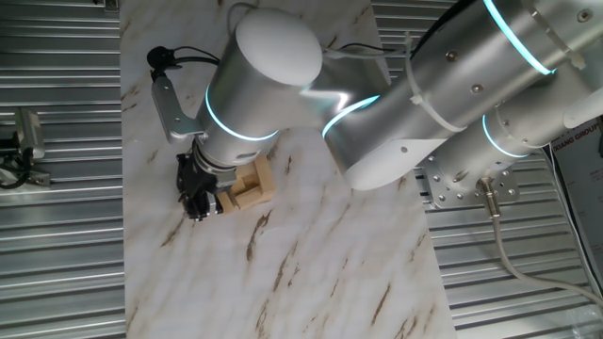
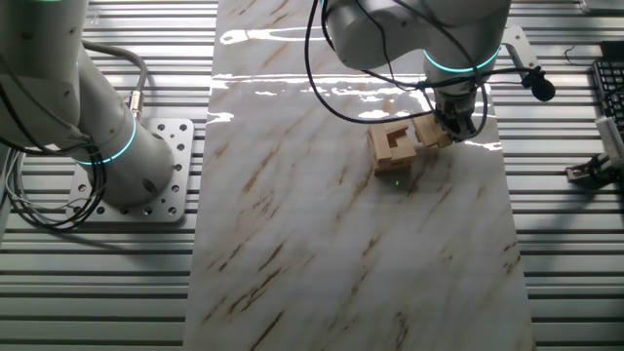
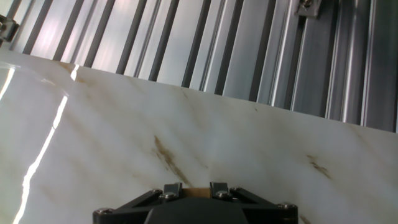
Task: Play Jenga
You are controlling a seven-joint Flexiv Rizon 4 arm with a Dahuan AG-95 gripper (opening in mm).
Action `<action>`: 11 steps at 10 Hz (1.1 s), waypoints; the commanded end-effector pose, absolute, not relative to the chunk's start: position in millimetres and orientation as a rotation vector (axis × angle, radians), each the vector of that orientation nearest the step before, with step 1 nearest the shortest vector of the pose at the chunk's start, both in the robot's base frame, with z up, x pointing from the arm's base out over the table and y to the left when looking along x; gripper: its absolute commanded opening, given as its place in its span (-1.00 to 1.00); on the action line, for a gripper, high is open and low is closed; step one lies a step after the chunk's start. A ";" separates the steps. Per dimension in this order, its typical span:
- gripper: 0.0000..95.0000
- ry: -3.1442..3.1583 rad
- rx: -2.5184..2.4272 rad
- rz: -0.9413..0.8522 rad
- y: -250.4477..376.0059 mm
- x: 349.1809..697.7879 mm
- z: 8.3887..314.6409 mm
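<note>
One fixed view, left to right: ribbed metal flooring (image 1: pixel 57 235) borders the marbled counter (image 1: pixel 311 273). On the counter's upper left portion, a grey bracket with a black cable (image 1: pixel 165 104) projects from the wrist of the arm (image 1: pixel 377 122). Below the wrist, the black end effector (image 1: pixel 201 202) points down at the counter surface. A single tan block (image 1: pixel 229 201) sits at its fingertips, and the fingers appear clenched on that block. The Jenga stack (image 1: pixel 256 184) stands just to the right, touching or nearly touching the held block; which one cannot be determined. The large silver arm links with cyan light rings occupy the upper right.

The other fixed view, left to right: the arm base stands on a perforated mounting plate (image 2: pixel 171 180) off the counter's left edge. The Jenga stack (image 2: pixel 393 149) is a low pile in the counter's upper right area, with gaps visible between its blocks. The end effector (image 2: pixel 450 125) is immediately right of the stack, with the separate tan block (image 2: pixel 432 134) at its tip, beside the stack.

Hand view: the counter (image 3: pixel 124 143) and the flooring beyond it are visible. At the bottom edge, a thin tan strip (image 3: pixel 198 190) shows between the two finger mounts.
</note>
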State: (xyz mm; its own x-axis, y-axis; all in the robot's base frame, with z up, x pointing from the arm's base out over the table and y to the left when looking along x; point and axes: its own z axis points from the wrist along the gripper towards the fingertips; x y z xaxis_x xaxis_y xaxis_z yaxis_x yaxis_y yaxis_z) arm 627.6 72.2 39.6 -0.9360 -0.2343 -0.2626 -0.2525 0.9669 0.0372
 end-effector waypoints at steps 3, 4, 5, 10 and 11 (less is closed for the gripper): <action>-1.00 2.855 -0.359 0.101 73.6 630.3 34.0; -1.00 2.861 -0.359 0.095 73.9 630.8 32.6; -1.00 2.865 -0.358 0.097 73.9 630.9 32.1; -1.00 2.865 -0.365 0.099 72.5 631.7 29.3; -1.00 2.865 -0.365 0.099 72.6 632.4 28.6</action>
State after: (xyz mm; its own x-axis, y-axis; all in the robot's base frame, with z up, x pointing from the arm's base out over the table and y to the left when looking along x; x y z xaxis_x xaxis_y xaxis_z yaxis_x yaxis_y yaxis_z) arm 632.7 72.5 27.9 -0.9370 -0.2375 -0.2562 -0.2544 0.9665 0.0343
